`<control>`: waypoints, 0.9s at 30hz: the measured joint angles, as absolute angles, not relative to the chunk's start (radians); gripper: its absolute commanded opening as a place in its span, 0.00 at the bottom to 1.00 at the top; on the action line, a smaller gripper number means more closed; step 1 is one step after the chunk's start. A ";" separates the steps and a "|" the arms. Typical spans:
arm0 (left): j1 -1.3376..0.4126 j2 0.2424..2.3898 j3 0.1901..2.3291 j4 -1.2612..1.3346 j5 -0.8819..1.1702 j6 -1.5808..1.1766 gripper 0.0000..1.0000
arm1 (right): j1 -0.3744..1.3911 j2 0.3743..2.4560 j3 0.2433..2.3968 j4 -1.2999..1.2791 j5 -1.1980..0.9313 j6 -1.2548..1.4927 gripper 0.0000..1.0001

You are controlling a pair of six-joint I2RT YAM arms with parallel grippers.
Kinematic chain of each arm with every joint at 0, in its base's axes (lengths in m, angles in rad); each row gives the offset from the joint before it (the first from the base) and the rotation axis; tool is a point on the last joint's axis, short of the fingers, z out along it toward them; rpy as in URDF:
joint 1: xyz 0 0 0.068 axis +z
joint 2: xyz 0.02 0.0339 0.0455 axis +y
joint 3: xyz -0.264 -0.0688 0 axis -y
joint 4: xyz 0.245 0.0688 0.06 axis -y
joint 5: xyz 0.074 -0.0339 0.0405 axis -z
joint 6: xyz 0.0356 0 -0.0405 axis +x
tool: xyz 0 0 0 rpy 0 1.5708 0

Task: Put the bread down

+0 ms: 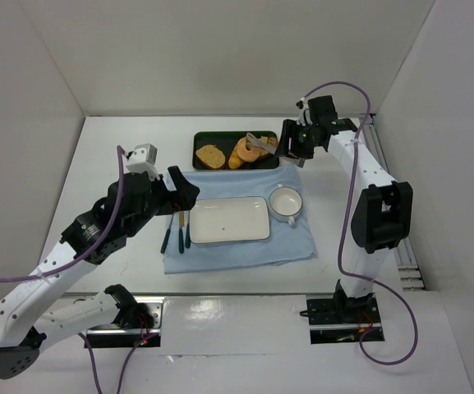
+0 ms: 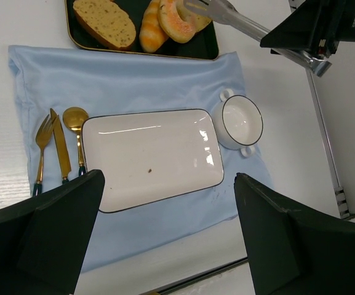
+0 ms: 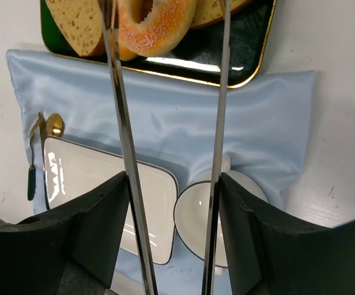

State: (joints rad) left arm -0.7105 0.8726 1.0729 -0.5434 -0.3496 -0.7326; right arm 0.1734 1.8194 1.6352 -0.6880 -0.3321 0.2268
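You see the bread, a sugar-dusted golden-orange ring, cut off at the wrist view's top edge. Your right claw grips tongs; your left claw stands open.

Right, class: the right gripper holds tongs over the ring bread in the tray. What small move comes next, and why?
Probably squeeze the tongs shut on the ring bread: their arms straddle it, it lies in the tray, and the white plate holds no bread.

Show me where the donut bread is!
In the right wrist view, the bread is top centre at the dark tray, beside the toast slice, between the arms of the tongs.
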 measured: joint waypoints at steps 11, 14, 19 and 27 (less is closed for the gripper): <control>-0.710 0.882 1.073 -0.522 -0.349 -0.729 1.00 | 0.177 1.820 1.612 -0.686 -0.315 0.250 0.59; -0.710 0.882 1.073 -0.520 -0.349 -0.729 1.00 | 0.177 1.820 1.609 -0.683 -0.311 0.257 0.59; -0.710 0.882 1.073 -0.519 -0.349 -0.729 1.00 | 0.177 1.820 1.580 -0.669 -0.313 0.268 0.58; -0.710 0.882 1.073 -0.518 -0.348 -0.710 1.00 | 0.177 1.822 1.537 -0.642 -0.345 0.281 0.58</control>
State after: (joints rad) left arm -0.7105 0.8818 1.0729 -0.5179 -0.3485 -0.7097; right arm 0.1772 1.8217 1.5368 -0.6418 -0.3450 0.2806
